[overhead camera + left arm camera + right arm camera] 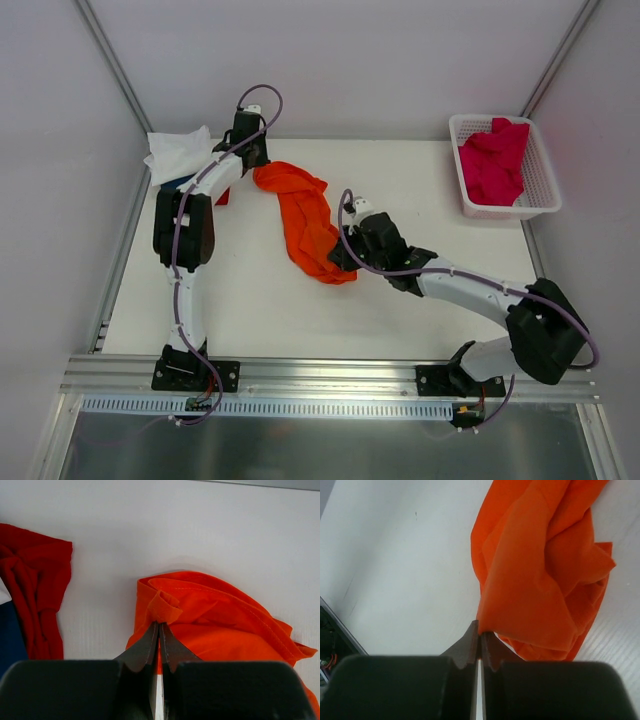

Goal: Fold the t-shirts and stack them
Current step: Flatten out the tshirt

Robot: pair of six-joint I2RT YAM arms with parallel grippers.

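- The orange t-shirt (305,220) lies bunched in a long strip mid-table (260,300), between the arms.
- The left gripper (159,628) is clenched on a fold at its far end.
- The right gripper (479,639) is clamped on its near edge.
- A white t-shirt (178,150), red t-shirt (35,590) and dark blue t-shirt (10,635) sit at the far left.
- A crimson-pink t-shirt (495,160) lies in the basket (540,205), far right.
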